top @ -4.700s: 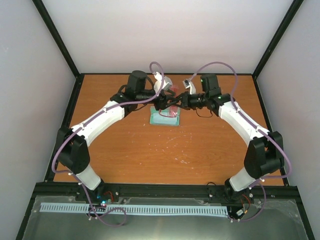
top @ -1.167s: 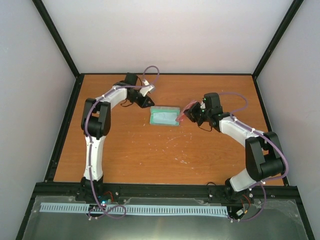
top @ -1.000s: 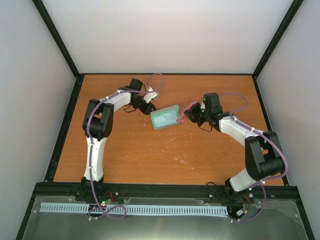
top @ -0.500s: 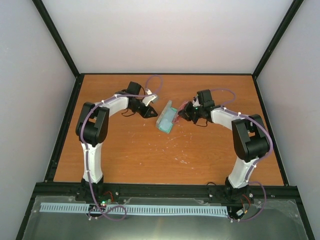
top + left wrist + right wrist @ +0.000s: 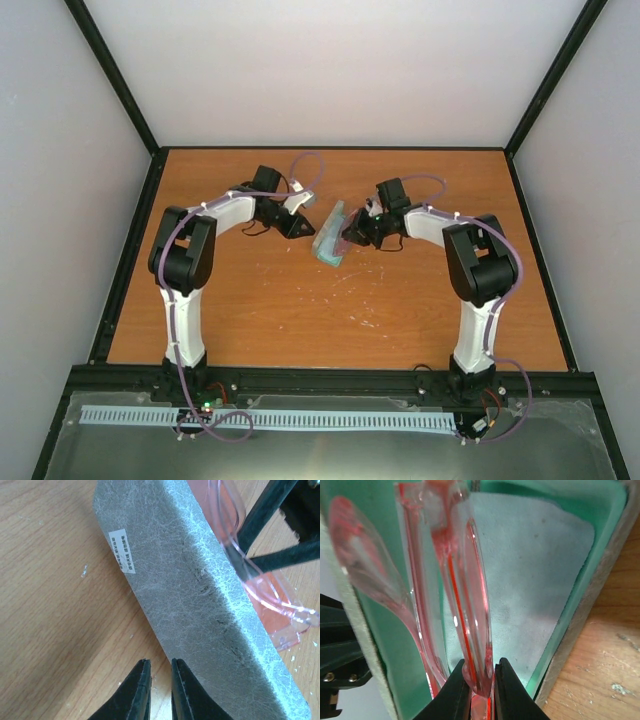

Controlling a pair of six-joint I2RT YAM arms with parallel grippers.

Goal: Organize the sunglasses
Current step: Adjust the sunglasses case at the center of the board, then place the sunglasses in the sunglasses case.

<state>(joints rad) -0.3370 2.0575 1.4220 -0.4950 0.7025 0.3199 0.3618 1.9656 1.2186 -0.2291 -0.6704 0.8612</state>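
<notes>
The sunglasses (image 5: pixel 470 580), red-orange and translucent, are pinched at one end in my right gripper (image 5: pixel 481 682), which is shut on them. They reach into the open grey case (image 5: pixel 592 595), against its teal lining and the pale blue cloth (image 5: pixel 540 575). In the top view the case (image 5: pixel 327 243) stands tipped up on its edge between both grippers, with my right gripper (image 5: pixel 352 236) at its open side. My left gripper (image 5: pixel 306 228) is behind the case's grey back (image 5: pixel 200 595). Its jaws (image 5: pixel 161 680) stand a narrow gap apart and hold nothing. The sunglasses (image 5: pixel 280 622) show past the case's far edge.
A white label (image 5: pixel 122 550) is stuck on the case's back. The right gripper's black fingers (image 5: pixel 267 517) show beyond the case in the left wrist view. The orange wooden table (image 5: pixel 330 310) has black rails at its sides and white walls around it.
The case went from lying flat to tipped up on its edge. My right gripper has moved left with the sunglasses into the case's open side. My left gripper stays behind it.
</notes>
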